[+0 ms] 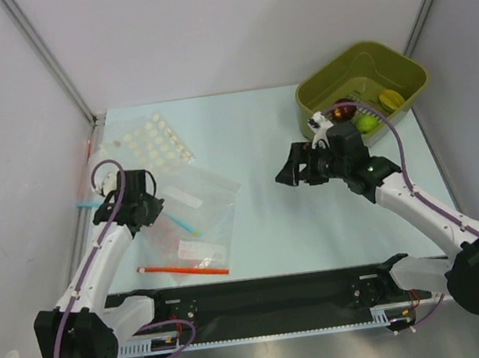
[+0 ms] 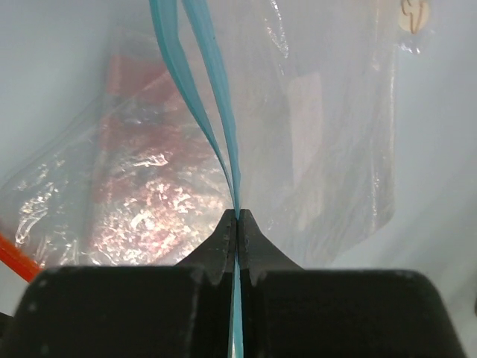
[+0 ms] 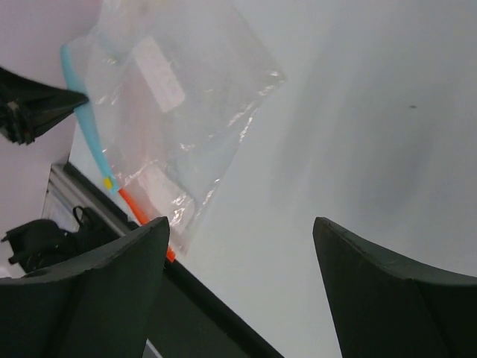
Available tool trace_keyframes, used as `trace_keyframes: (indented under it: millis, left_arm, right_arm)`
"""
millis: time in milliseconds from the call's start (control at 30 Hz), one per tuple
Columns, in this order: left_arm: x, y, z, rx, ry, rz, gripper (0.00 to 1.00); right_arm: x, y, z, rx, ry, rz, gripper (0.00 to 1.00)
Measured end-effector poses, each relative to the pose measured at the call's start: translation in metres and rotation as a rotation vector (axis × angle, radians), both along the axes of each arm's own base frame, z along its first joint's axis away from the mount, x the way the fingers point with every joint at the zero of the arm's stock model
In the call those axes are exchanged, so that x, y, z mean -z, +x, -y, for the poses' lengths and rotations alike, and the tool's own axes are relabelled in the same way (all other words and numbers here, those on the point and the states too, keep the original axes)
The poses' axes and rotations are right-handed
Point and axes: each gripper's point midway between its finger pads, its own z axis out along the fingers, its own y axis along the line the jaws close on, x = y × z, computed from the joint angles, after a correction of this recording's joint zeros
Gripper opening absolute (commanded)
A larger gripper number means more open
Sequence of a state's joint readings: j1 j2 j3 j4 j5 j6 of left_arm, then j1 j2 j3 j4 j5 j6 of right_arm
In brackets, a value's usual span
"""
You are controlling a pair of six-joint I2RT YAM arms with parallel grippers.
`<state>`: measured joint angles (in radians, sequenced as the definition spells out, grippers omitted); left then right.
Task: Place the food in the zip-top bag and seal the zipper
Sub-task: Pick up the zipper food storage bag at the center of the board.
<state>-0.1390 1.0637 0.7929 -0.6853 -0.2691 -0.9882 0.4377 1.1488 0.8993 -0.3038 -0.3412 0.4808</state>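
opening the bag looks to be the step in hand, since none of the food is in it yet.

from the top camera, the left gripper sits low over the zip-top bag, which has its zipper edge held up off the table at left centre. the gripper is right on the bag's light blue zipper. the left arm reaches forward from its base, elbow bent and wrist tipped down. the right gripper hovers mid-table, well apart from the bag, with its fingers spread, pointing left and holding nothing. its forearm slants back to the base at lower right. the dark red fruit, green fruit and yellow fruit all lie in the olive bin at far right, just beyond that wrist. a dotted bag lies past the plain one, and a red-orange strip lies near its front edge.

the left wrist view shows the jaws closed tight on the zipper. the two blue tracks are pinched together at the tips and part beyond them, so the mouth gapes a little there.

the right wrist view shows wide, empty jaws looking across at the bag, with table beneath.

next, as i judge it, the right arm needs to move over to the bag and grip the other side of the mouth so both hands can pull it open. a flat mouth would block the drop.
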Motion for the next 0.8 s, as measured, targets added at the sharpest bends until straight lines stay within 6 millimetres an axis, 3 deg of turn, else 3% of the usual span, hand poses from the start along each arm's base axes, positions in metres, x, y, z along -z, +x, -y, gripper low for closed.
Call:
trace_keyframes:
  millis: [367, 567, 800]
  left_arm:
    - [-0.017, -0.003, 0.09, 0.328, -0.05, -0.069, 0.0]
    - [-0.032, -0.005, 0.125, 0.384, -0.112, -0.048, 0.0]
    - [-0.047, -0.001, 0.15, 0.353, -0.182, -0.01, 0.0]
  right_arm:
    - [-0.02, -0.039, -0.097, -0.385, 0.04, 0.058, 0.7]
    - [-0.02, -0.046, -0.12, -0.445, 0.03, 0.068, 0.63]
    - [-0.02, -0.05, -0.129, -0.412, 0.032, 0.056, 0.55]
